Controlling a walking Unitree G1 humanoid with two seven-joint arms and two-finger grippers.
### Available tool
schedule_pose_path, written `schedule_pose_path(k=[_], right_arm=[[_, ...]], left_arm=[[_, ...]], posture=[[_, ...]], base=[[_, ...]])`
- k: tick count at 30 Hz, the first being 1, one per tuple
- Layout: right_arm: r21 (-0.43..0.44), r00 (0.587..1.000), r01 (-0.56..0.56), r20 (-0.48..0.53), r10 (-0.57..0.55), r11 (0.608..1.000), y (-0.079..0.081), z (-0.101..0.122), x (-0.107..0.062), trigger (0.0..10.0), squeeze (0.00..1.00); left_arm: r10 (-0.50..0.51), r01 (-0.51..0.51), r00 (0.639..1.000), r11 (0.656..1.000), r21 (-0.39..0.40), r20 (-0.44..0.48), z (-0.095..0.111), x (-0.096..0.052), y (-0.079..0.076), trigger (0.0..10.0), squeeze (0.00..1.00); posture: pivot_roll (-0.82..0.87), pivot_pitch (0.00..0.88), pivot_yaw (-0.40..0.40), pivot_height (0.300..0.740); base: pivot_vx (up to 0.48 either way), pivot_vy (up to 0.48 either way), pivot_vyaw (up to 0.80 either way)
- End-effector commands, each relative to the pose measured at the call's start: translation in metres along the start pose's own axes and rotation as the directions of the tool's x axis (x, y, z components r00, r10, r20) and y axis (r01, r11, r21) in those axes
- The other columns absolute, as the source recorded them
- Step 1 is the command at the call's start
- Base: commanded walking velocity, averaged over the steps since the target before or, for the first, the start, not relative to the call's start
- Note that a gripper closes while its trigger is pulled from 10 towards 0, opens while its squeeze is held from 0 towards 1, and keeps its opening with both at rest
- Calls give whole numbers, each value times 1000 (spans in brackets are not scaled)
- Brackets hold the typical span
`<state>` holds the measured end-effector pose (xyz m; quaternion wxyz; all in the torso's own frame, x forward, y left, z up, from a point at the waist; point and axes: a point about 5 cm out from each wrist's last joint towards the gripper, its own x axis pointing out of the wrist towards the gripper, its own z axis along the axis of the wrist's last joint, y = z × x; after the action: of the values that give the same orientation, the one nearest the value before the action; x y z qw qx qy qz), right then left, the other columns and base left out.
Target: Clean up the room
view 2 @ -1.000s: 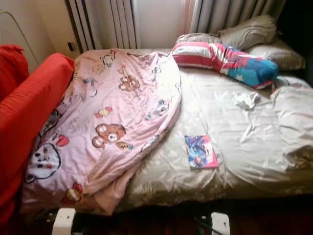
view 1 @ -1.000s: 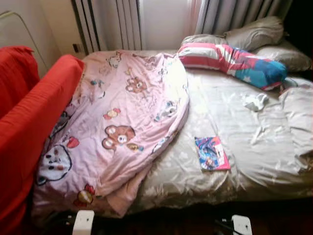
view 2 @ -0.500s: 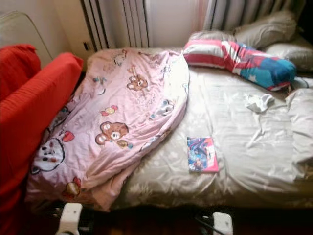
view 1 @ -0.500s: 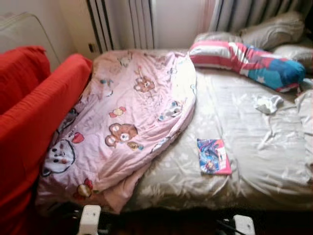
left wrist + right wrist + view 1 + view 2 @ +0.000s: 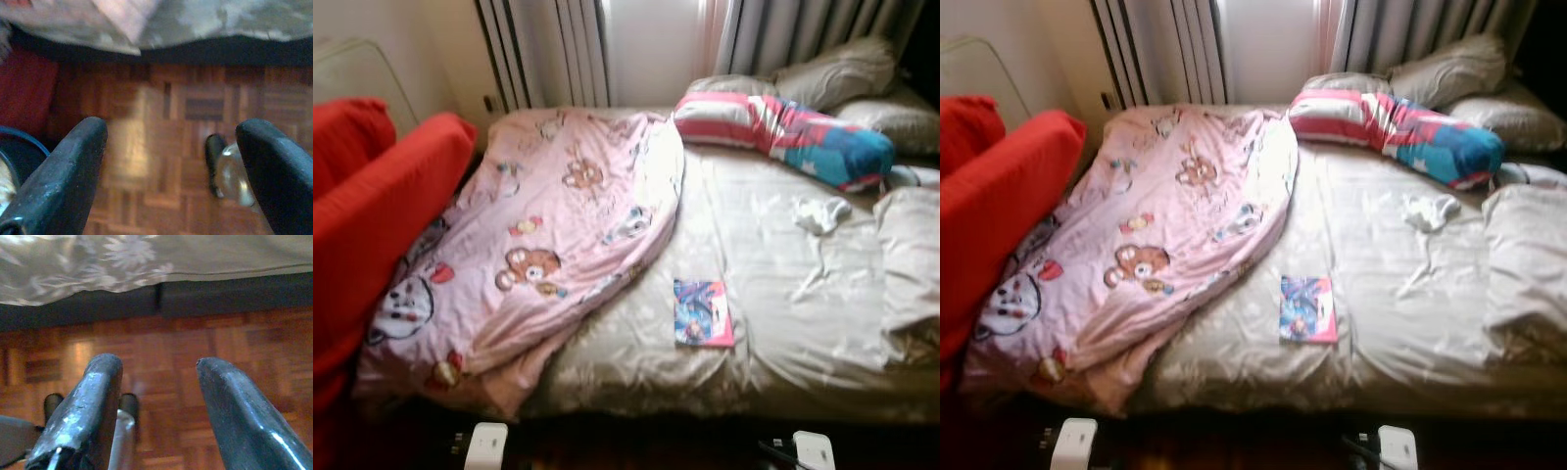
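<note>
Near the bed's front edge, a thin, brightly coloured picture book with a pink border [image 5: 703, 312] is lying flat on the beige floral bedsheet [image 5: 773, 294]. A pink cartoon-print quilt [image 5: 538, 235] is sprawling across the bed's left half, one corner spilling over the front edge. A small crumpled white cloth [image 5: 820, 212] is lying toward the right side, below the striped pink-and-blue bolster pillow [image 5: 783, 135]. The left gripper [image 5: 171, 171] is hanging low over the parquet floor [image 5: 161, 112], fingers spread wide and holding nothing; the right gripper [image 5: 156, 406] is hanging likewise, open and empty. Probable risk: a reach from this low stance is likely to catch the sheet and drag the book off
</note>
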<state>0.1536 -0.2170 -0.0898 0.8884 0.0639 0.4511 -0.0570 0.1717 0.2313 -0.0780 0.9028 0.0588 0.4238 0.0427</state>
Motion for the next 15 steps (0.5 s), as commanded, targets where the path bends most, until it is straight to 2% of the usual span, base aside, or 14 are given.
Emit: schedule_pose_path(k=[1, 11, 15], right_arm=[[3, 1000, -15, -3, 15, 1000, 7, -2, 1, 10000, 0], [1, 1000, -12, -3, 12, 1000, 6, -2, 1, 10000, 0], [2, 1000, -11, -4, 11, 1000, 6, -2, 1, 10000, 0]], left_arm=[[11, -12, 1000, 1000, -4, -27, -8, -3, 5, 10000, 0], [14, -14, 999, 1000, -4, -35, -10, -4, 12, 10000, 0], [9, -9, 999, 1000, 1, -31, -6, -2, 7, 10000, 0]], posture=[[151, 51, 5, 740], [141, 52, 6, 740], [140, 52, 4, 740]], base=[[0, -315, 0], [0, -317, 0], [0, -317, 0]])
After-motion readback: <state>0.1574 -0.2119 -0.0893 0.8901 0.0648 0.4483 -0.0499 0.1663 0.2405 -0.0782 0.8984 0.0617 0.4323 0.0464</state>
